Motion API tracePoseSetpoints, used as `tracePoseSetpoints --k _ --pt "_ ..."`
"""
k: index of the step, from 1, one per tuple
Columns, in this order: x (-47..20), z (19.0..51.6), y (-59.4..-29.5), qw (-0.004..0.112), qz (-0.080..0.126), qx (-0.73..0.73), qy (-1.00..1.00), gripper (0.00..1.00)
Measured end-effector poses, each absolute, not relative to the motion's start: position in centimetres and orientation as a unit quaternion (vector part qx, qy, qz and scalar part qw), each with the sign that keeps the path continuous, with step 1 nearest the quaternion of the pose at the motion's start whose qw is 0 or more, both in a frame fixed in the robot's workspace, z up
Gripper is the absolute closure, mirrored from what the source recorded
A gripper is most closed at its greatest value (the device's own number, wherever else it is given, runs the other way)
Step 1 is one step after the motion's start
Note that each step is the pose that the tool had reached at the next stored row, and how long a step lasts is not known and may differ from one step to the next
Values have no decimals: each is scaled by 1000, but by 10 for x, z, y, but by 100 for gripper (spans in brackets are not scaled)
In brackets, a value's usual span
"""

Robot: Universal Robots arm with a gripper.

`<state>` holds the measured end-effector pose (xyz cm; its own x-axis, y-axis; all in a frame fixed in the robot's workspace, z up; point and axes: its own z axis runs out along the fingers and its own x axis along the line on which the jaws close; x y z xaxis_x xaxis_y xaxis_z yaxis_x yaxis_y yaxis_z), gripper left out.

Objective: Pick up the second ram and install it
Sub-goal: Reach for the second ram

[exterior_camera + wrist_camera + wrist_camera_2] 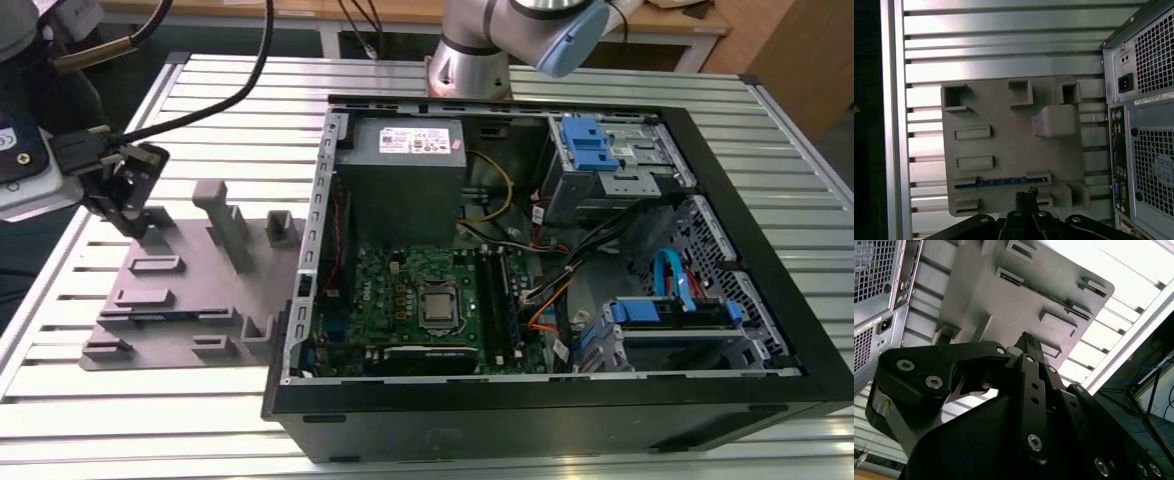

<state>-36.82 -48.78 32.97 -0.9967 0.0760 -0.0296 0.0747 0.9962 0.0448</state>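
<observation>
1. In the exterior view, the gripper (pixel 131 225) is being held over the far end of the grey tray (pixel 187 275), at the exterior view's left. Its fingers are pointing down and its jaws are looking pressed together, with nothing pinched between them. The second ram (pixel 163 316) is being seen as a thin bluish strip. It is lying in a slot at the near part of the tray, apart from the gripper. The open computer case (pixel 534 420) is lying beside the tray on the slatted metal table (pixel 134 400), with the green motherboard (pixel 414 290) inside it.

2. In the second wrist view, the gripper (pixel 1026 340) is being seen from behind. Its 2 tips are meeting in 1 point above the tray (pixel 1004 305). The back of the case (pixel 879 290) is being shown beside the tray.

3. In the first wrist view, the tips of the gripper (pixel 1025 192) are being seen close together and empty. The second ram (pixel 1001 181) is being held edge-on in a long slot of the tray (pixel 1004 135), just beside the tips in this picture. The case (pixel 1149 125) is standing next to the tray.
</observation>
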Motion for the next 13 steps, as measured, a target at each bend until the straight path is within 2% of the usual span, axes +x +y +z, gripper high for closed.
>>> tracePoseSetpoints --k 13 --pt "-370 309 -505 16 22 38 999 93"
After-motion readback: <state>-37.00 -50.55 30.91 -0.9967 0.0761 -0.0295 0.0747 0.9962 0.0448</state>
